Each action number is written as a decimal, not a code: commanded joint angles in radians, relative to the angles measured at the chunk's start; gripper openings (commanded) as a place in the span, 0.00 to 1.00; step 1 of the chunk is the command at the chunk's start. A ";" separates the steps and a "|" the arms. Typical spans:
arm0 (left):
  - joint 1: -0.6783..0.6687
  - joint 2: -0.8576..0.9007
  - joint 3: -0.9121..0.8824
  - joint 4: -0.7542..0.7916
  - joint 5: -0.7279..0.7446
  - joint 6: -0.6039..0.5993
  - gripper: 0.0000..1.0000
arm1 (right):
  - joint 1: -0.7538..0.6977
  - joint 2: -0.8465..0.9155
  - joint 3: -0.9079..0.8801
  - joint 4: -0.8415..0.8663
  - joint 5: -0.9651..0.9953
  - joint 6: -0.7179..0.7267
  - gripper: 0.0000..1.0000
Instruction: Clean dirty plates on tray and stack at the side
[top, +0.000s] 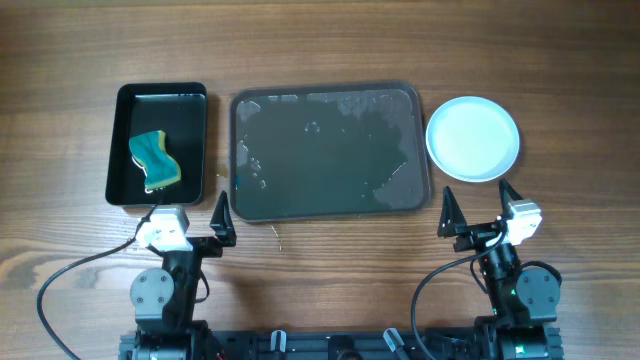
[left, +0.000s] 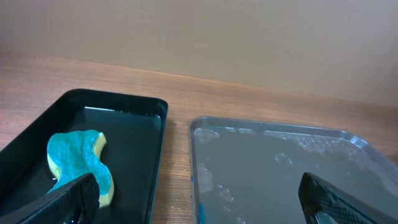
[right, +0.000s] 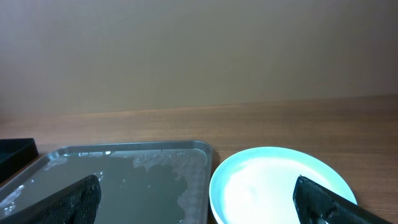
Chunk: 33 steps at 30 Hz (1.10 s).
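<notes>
While the left wrist view misses it, we see a glossy round plate (right: 273, 180) before the spread, empty right gripper (right: 197, 181), a wavy teal sponge (left: 78, 162) ahead-left of the spread left gripper (left: 199, 179).

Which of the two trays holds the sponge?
The smaller, deeper black tray at the left holds the sponge; the wide grey tray carries only soapy water.

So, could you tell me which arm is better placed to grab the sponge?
Left: the left pincer, open, is nearest the sponge in the black tray; the right pincer faces the plate.
</notes>
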 joint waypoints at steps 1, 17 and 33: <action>-0.003 -0.012 -0.007 0.013 0.012 -0.001 1.00 | 0.006 -0.010 -0.001 0.003 0.011 0.021 1.00; -0.004 -0.011 -0.049 0.098 0.027 -0.002 1.00 | 0.006 -0.010 -0.001 0.003 0.011 0.021 1.00; -0.004 -0.010 -0.049 0.098 0.027 -0.002 1.00 | 0.006 -0.010 -0.001 0.003 0.011 0.021 1.00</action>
